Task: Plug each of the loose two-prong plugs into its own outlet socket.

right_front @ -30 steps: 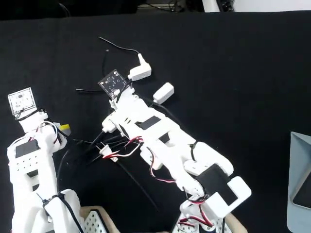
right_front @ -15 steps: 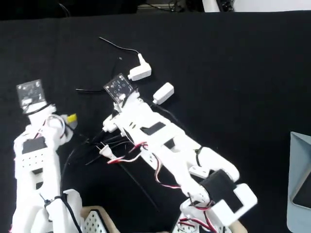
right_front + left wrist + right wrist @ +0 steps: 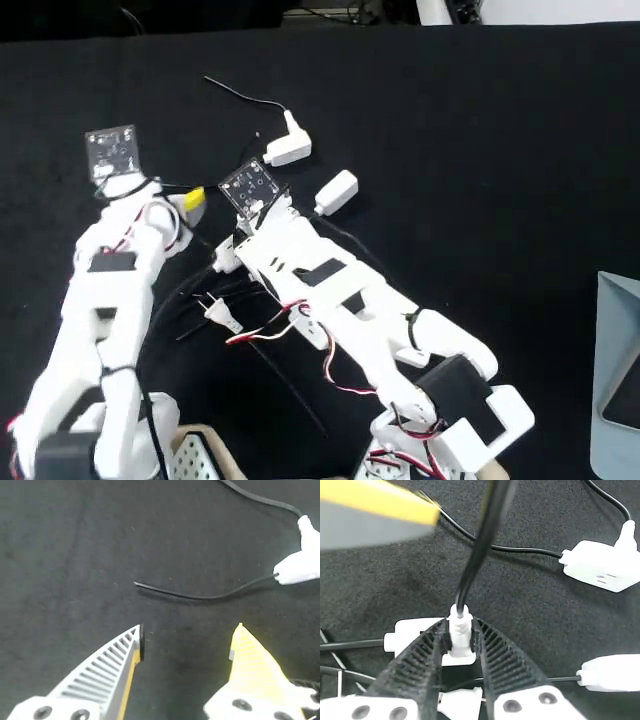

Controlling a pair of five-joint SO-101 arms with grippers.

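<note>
Progress: partial. Right tool (image 3: 459, 625) is clamped shut on a white two-prong plug (image 3: 459, 641) directly over a socket block (image 3: 402, 632); can't tell if it's seated. Left tool (image 3: 189, 627) is wide open and empty, above a black cord (image 3: 200, 596). A loose plug (image 3: 222, 318) lies on the surface (image 3: 500, 150). The far outlet (image 3: 288, 150) has a plug in it; the near outlet (image 3: 337, 191) looks unfilled.

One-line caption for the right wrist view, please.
Right gripper shut on a white plug, a white outlet nearby on the black table.

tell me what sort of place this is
Probably a robotics lab bench: a white robot arm with bare red wiring over a black cloth-covered table, with a white outlet block and a white plug on a black cord.
</note>
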